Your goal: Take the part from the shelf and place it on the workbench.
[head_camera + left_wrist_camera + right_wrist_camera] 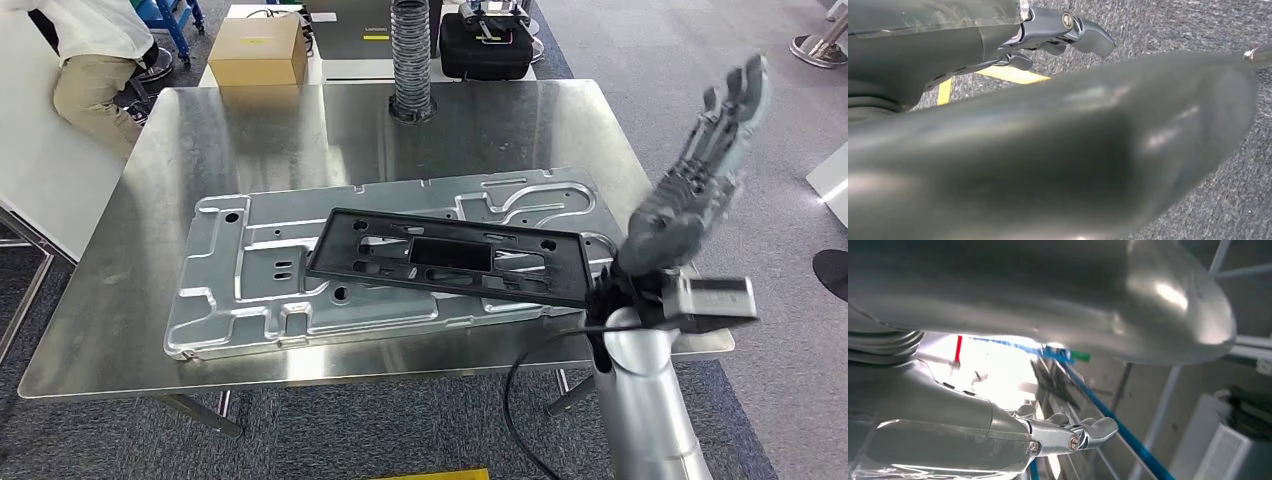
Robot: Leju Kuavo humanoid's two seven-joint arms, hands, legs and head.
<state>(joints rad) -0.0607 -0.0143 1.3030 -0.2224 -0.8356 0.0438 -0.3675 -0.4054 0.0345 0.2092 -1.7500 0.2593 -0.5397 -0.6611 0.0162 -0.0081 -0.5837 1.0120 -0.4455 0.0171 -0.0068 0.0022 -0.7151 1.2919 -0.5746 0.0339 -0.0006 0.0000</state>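
Your right hand (700,180) hovers with fingers spread, holding nothing, right of the black frame (450,258) lying lengthwise across the desk (330,115).

A frame (447,258) lies across a large plate (250,280), which lies flat on the workbench (150,340). A hose (411,60) stands at the bench's far edge, with a box (257,50) behind to its left and a case (485,45) behind to its right.
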